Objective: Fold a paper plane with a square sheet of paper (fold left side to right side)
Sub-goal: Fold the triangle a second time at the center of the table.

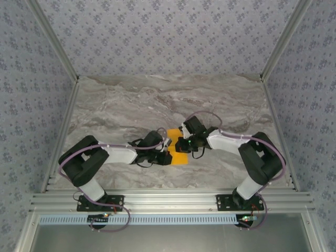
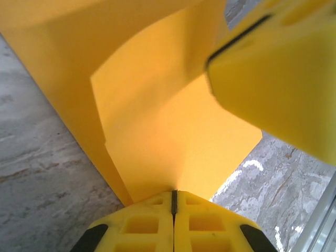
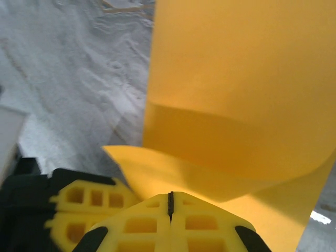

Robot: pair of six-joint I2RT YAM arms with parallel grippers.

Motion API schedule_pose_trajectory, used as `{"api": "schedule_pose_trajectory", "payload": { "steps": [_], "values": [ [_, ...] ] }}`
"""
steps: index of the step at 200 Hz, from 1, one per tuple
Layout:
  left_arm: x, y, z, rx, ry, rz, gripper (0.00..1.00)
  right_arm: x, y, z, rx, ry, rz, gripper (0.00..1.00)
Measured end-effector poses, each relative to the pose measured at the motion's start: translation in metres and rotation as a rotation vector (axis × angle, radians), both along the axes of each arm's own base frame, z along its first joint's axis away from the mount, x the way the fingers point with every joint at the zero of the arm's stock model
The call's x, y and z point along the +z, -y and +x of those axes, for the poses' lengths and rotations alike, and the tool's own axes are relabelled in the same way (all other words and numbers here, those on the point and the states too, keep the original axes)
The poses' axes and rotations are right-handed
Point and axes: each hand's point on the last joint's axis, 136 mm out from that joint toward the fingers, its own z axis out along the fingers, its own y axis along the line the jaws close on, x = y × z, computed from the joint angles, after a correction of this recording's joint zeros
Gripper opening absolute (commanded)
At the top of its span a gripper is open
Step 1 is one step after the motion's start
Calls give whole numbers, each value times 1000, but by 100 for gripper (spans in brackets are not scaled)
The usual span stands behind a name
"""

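Fingers (image 2: 147, 227) of the left gripper (image 2: 174, 203) are pressed together on one edge of the thin orange-yellow square sheet of paper (image 2: 173, 131). The sheet curls upward just ahead, mid-way across the grey marbled table (image 2: 42, 173). The right gripper (image 3: 170, 203) is closed over the sheet, not pinching it.

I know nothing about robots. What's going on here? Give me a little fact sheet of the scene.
surface: marbled grey table
object: square sheet of paper, orange-yellow, curled over, not pressed flat
left gripper: jaws closed, apparently pinching the paper's edge
right gripper: jaws closed, over the paper, not pinching it
arms: meeting near the table's middle, grippers close together
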Motion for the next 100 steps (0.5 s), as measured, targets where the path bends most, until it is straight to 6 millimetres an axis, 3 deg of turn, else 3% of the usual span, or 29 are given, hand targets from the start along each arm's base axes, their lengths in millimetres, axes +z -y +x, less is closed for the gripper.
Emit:
{"api": "schedule_pose_trajectory", "payload": {
  "steps": [57,100],
  "values": [
    [0,1,0,2,12,12,4,-7,-4,-23,50,-21,-7,0],
    [0,0,1,4,26,22,4,-19,-7,-30,69,-48,-21,0]
  ]
}}
